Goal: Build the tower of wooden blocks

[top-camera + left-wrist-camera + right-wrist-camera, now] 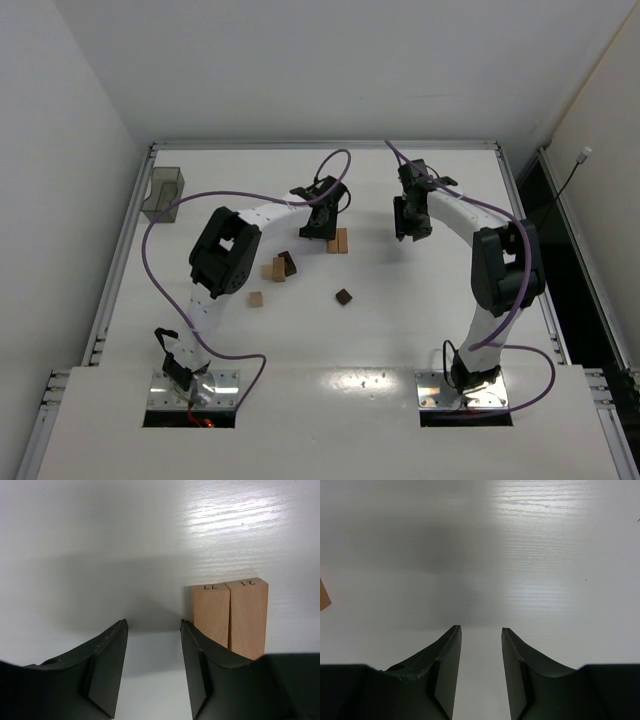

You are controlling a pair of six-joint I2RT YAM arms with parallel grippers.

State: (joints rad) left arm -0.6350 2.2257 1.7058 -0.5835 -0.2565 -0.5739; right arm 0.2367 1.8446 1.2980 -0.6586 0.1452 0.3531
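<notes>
Well, L hand (154,625) & R hand (480,628) spread; grey bin (152,205) at far-left corner.

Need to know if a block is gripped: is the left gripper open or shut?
Open: the left gripper has only bare table between its jaws; the two tan blocks lie outside, beside one jaw.

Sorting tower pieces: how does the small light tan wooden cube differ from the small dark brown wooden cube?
The small light tan wooden cube is pale, the small dark brown wooden cube dark. The tan cube lies beside the left arm; the brown cube lies farther right. Both sit alone, unstacked, on the white table.
</notes>
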